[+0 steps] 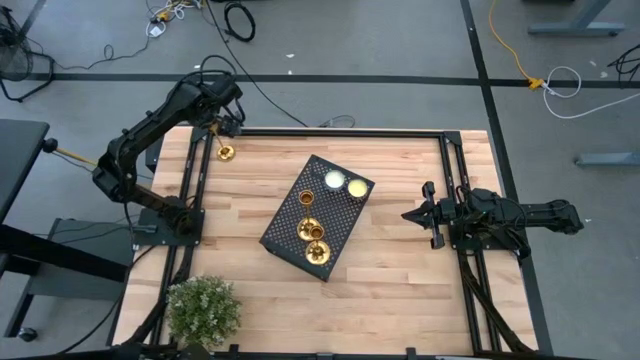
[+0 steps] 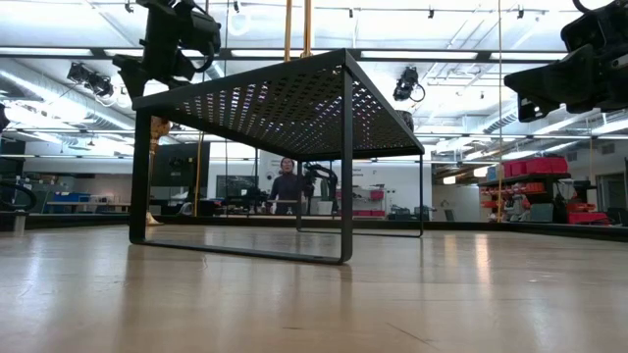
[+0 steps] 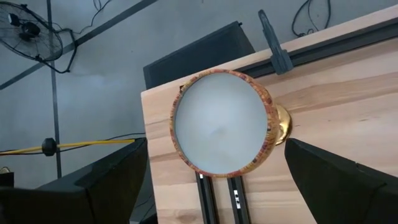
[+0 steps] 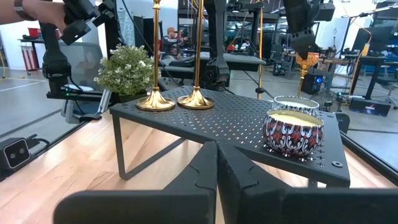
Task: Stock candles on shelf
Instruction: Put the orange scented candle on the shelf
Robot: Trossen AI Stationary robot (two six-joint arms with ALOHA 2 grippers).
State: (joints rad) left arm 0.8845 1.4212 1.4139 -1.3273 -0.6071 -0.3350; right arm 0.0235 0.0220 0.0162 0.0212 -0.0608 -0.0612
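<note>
A robotics laboratory or workshop was indicated. A butcher-block table (image 1: 390, 270) was seen fitted with black rails, standing on a grey concrete floor (image 1: 380, 40) marked with dark tape lines. Loose cables (image 1: 238, 18) (one yellow) were noted across that floor. In the low view, an open hall with ceiling strip lights (image 2: 461, 39), red storage bins (image 2: 535, 167) and workbenches was observed, and a person (image 2: 287, 186) was seen standing in the background. A floor fan (image 3: 28, 31) was recorded beside the table.
</note>
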